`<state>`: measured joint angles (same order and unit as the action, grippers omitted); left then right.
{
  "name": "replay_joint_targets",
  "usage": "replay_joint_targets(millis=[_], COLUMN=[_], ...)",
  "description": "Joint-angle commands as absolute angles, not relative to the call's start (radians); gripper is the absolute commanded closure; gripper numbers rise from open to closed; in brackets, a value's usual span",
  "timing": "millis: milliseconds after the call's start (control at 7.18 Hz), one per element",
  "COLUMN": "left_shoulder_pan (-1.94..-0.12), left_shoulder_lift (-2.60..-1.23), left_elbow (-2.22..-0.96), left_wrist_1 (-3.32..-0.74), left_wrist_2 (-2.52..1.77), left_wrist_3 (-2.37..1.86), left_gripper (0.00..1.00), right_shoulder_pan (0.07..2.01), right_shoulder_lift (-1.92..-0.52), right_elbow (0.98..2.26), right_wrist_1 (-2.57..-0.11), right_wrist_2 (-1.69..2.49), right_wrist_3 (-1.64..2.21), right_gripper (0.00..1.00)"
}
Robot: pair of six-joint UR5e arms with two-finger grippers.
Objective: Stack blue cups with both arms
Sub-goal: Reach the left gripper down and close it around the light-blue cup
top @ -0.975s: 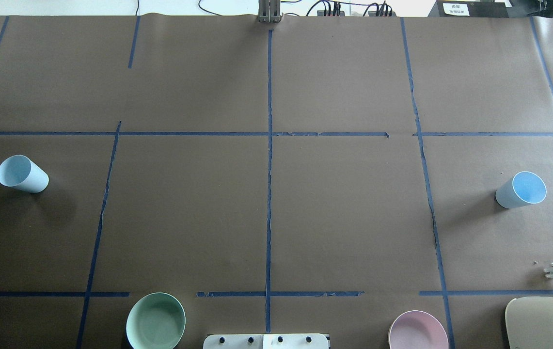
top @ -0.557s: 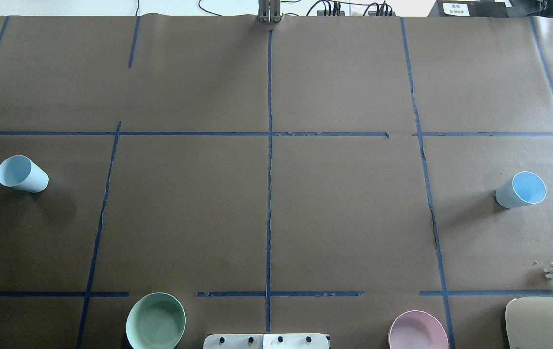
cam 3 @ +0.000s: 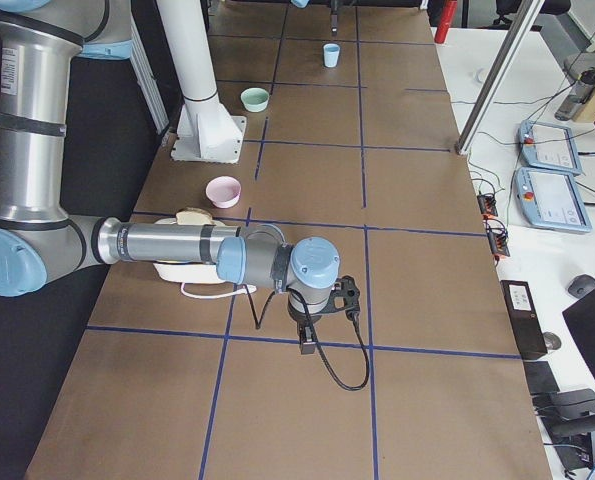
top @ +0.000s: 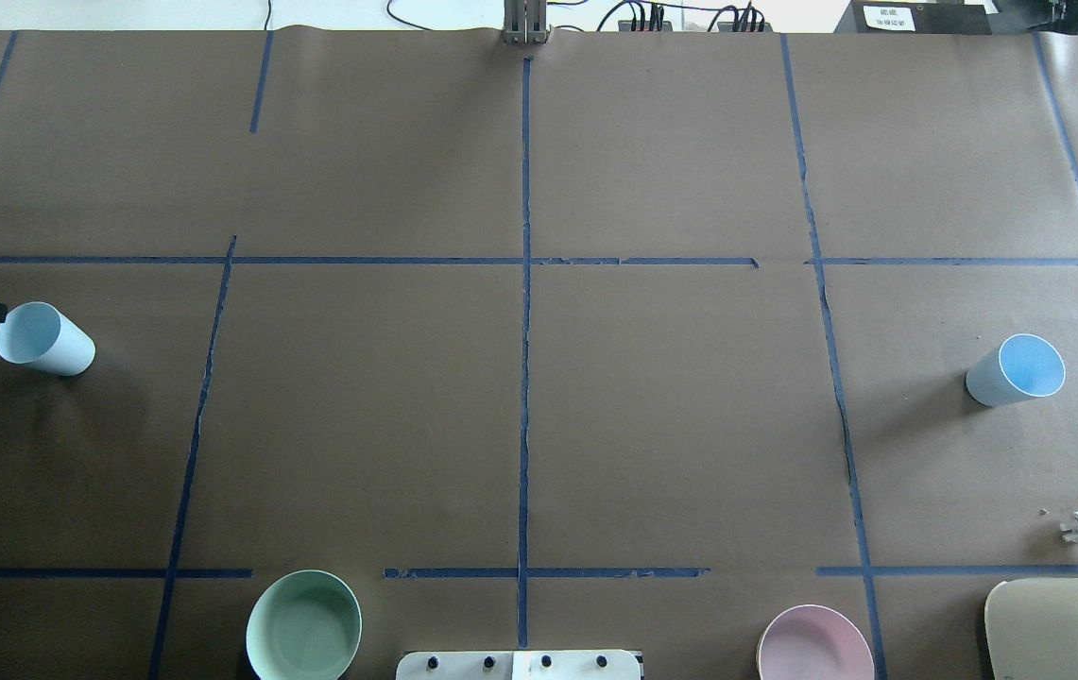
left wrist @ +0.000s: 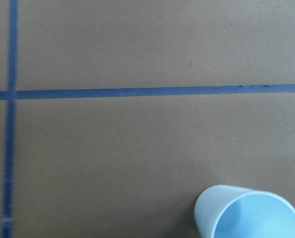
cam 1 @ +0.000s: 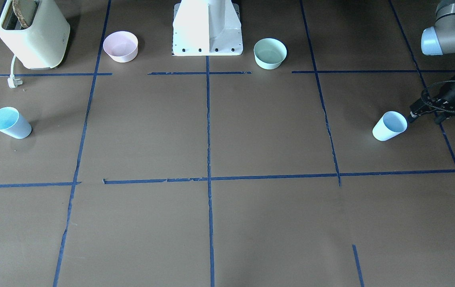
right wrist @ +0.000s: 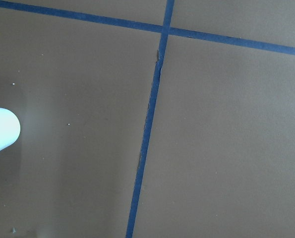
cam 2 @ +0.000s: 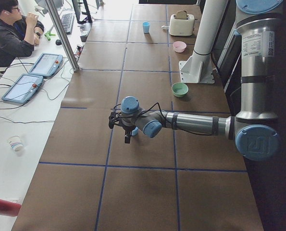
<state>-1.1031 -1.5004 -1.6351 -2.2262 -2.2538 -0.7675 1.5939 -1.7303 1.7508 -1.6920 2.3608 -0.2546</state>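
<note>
- My left gripper [cam 1: 415,112], black and two-fingered, hangs low just beside the rim of a pale-blue tapered plastic cup [cam 1: 389,126], on its outer side; the fingers are spread wide
- That cup stands upright and free on the brown paper-covered table [cam 1: 251,131], mouth up; I judge the open mouth is what will let the other cup nest inside it
- A second pale-blue cup [cam 1: 10,122] stands upright at the opposite end, near a cream toaster [cam 1: 34,34]; the two are well apart, which is likely why each arm takes one
- My right gripper [cam 3: 307,338] shows only in a side view, low over the table by the toaster; its fingers are spread wide
- A shallow pink bowl [cam 1: 120,46] and a mint-green bowl [cam 1: 270,53] sit either side of my white pedestal [cam 1: 207,28], away from both cups
- Stacking is not yet begun; the next move, I judge, is a grasp at the left cup's rim
</note>
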Motion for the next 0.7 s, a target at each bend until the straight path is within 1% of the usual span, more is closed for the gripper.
replay_joint_targets(millis=[0,139,279,557], left_shoulder_pan=[-1.056,-1.04,-1.001,-0.986], left_shoulder_lift=[-1.525,-1.525,-1.525,-1.538], left_elbow=[-1.602,-1.591,-1.576,-1.566], left_wrist_1=[-2.26,-2.26,-2.26,-2.253], left_wrist_2=[-2.23,-2.215,-2.194,-2.164], left_wrist_3=[-0.833,-0.836,-0.836,-0.841], left_gripper=[0.0,0.0,0.03,0.74], right_shoulder_pan=[1.594,1.594,1.594,1.594], right_shoulder_lift=[-1.73,-1.732,-1.732,-1.732], right_elbow=[1.75,1.75,1.75,1.75], right_wrist_1=[-1.692,-1.693,-1.692,-1.693], right_wrist_2=[2.361,2.361,2.361,2.361], right_wrist_3=[-0.255,-0.255,-0.255,-0.255], right_gripper=[0.0,0.0,0.0,0.0])
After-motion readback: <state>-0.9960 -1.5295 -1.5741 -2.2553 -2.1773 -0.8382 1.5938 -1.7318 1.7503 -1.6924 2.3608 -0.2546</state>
